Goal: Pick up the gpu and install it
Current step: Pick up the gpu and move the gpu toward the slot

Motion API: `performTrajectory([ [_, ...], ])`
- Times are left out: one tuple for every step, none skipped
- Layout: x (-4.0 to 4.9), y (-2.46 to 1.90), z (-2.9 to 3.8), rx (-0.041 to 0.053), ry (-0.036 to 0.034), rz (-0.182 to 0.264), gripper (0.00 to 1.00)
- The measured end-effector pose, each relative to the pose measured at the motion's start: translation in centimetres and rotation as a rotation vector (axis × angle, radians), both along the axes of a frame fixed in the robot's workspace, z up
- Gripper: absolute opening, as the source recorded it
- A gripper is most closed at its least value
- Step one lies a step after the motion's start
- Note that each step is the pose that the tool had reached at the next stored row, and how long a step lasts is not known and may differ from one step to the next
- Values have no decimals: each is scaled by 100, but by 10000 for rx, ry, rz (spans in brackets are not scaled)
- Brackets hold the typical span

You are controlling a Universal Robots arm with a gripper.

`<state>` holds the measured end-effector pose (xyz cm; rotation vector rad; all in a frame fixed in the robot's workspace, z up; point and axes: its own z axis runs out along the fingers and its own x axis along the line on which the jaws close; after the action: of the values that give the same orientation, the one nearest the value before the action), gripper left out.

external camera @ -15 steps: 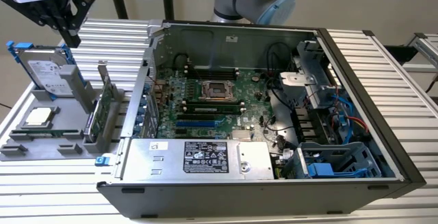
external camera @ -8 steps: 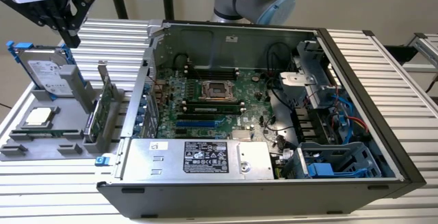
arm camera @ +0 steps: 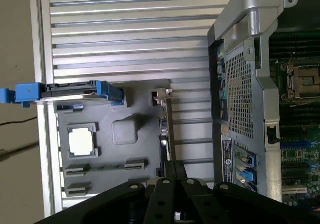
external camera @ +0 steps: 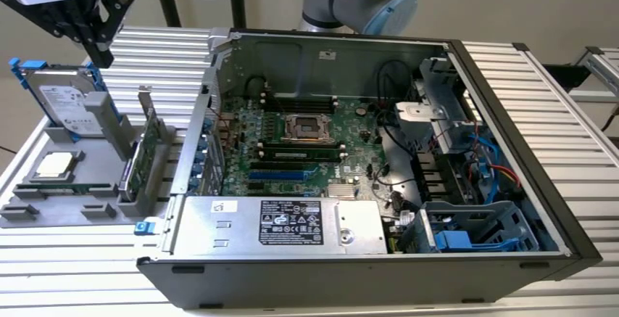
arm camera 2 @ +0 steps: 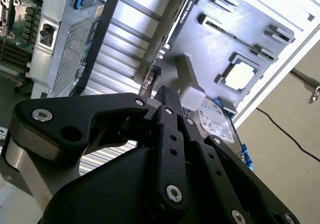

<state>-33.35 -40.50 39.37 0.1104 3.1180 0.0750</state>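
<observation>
The gpu (external camera: pixel 141 159) stands on edge in a slot of the grey holder tray (external camera: pixel 43 212), at the exterior view's left, just outside the open computer case (external camera: pixel 503 143). Its silver bracket (external camera: pixel 147 108) points up. My gripper (external camera: pixel 100 54) hangs well above the tray, over the back corner near the hard drive, apart from the gpu, and its black fingers are shut on nothing. In both wrist views the gpu (arm camera: pixel 165 126) (arm camera 2: pixel 181 17) shows as a thin edge beyond the closed fingertips (arm camera: pixel 173 168) (arm camera 2: pixel 164 95).
A silver hard drive (external camera: pixel 69 108) with blue clips stands upright in the tray, and a processor chip (external camera: pixel 53 166) lies flat in front of it. Inside the case are the green motherboard (external camera: pixel 290 159), a power supply (external camera: pixel 280 223) and cables. Ribbed aluminium table (external camera: pixel 164 56) surrounds everything.
</observation>
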Motion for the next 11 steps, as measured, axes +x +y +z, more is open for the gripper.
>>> performTrajectory([
  [0, -1, 0, 0, 0, 0, 100],
  [0, -1, 0, 0, 0, 0, 100],
  [0, -1, 0, 0, 0, 0, 100],
  [0, -2, 0, 0, 0, 0, 100],
  [0, -2, 0, 0, 0, 0, 100],
  [0, -7, 0, 0, 0, 0, 100],
  [0, -11, 0, 0, 0, 0, 100],
  [0, -11, 0, 0, 0, 1, 100],
  [1, -12, 0, 0, -1, 3, 100],
  [3, -12, 0, 0, 0, 6, 100],
  [6, -12, 0, 0, 0, 10, 100],
])
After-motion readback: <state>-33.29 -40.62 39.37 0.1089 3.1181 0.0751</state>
